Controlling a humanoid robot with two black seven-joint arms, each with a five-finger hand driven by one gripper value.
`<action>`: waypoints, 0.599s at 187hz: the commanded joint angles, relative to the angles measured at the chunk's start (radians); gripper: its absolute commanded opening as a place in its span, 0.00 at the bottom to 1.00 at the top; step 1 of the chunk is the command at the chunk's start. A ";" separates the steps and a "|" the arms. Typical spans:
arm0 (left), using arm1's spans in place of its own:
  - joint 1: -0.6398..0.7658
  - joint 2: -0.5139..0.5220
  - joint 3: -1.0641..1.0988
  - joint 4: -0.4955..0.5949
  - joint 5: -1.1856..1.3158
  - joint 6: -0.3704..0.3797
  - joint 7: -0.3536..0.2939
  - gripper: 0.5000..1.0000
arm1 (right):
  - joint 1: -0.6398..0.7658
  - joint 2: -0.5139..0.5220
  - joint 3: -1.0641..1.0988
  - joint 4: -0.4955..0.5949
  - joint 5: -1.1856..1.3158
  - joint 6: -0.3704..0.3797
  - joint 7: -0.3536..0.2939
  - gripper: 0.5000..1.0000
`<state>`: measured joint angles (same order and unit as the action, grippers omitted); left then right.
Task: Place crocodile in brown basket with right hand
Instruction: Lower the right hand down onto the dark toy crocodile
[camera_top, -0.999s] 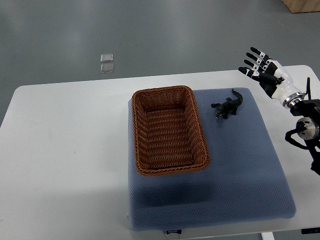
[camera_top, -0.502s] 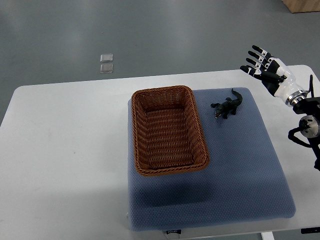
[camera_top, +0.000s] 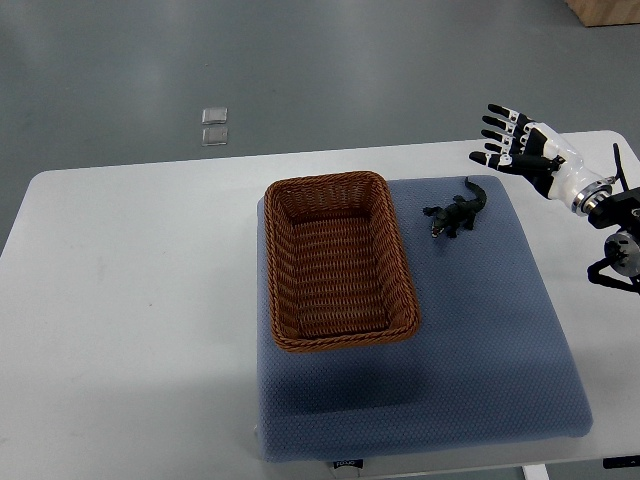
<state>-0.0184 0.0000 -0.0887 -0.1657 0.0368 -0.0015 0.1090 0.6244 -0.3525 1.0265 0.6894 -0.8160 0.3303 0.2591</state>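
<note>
- While the crocodile (camera_top: 455, 213) lies unmoved on the blue pad (camera_top: 480, 330), just right of the brown basket (camera_top: 330, 181) and not touching it, the right hand (camera_top: 530, 150) has turned a little since half a second ago.
- Its fingers (camera_top: 497, 126) now reach more to the left, toward the toy, and they are spread wide with nothing between them.
- The hand hangs over the far right corner of the pad, near the crocodile but apart from it (no contact yet).
- I judge this to be the approach before the grasp: the hand must come down and left, then close on the body.
- The basket holds nothing yet; the pad lies on the white bench (camera_top: 130, 300), and the left hand does not show.
</note>
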 joint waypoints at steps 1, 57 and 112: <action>0.000 0.000 0.000 0.000 0.000 0.000 0.000 1.00 | 0.023 -0.019 -0.040 0.012 -0.069 0.000 0.002 0.86; 0.000 0.000 0.000 0.000 0.000 0.000 0.000 1.00 | 0.084 -0.095 -0.204 0.059 -0.258 -0.014 0.054 0.86; 0.000 0.000 0.001 0.000 0.000 0.000 0.000 1.00 | 0.190 -0.108 -0.510 0.065 -0.446 -0.209 0.098 0.86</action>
<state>-0.0184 0.0000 -0.0883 -0.1656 0.0368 -0.0015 0.1089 0.7764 -0.4578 0.6365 0.7544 -1.2015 0.2123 0.3474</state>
